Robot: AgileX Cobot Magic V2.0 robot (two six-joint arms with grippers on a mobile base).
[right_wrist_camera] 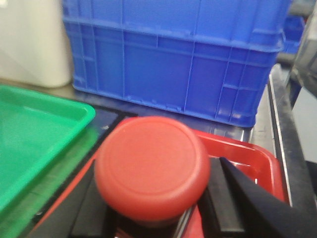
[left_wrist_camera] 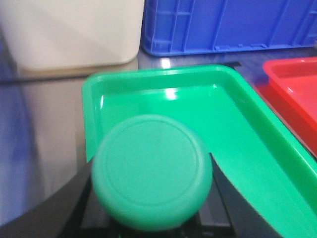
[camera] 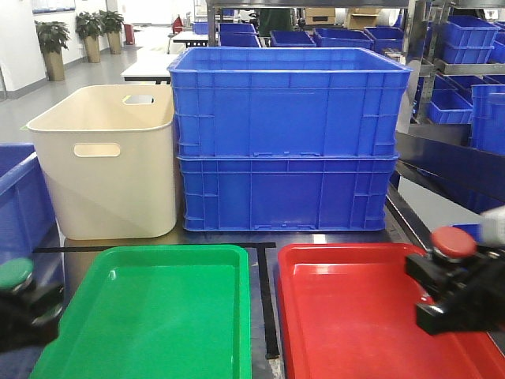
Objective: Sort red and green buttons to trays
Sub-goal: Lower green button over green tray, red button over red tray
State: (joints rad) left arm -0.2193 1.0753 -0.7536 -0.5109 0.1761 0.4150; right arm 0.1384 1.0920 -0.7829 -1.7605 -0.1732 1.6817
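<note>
Risk I see: green tray (camera: 158,316) and red tray (camera: 355,316) sit close together, and both parts hang near the outer rims. Early release could clip a rim and land outside.

Left gripper (camera: 28,304) clamped on green button (camera: 14,275), cap up, beside green tray's left edge. Right gripper (camera: 454,276) clamped on red button (camera: 453,242), above red tray's right side.
</note>
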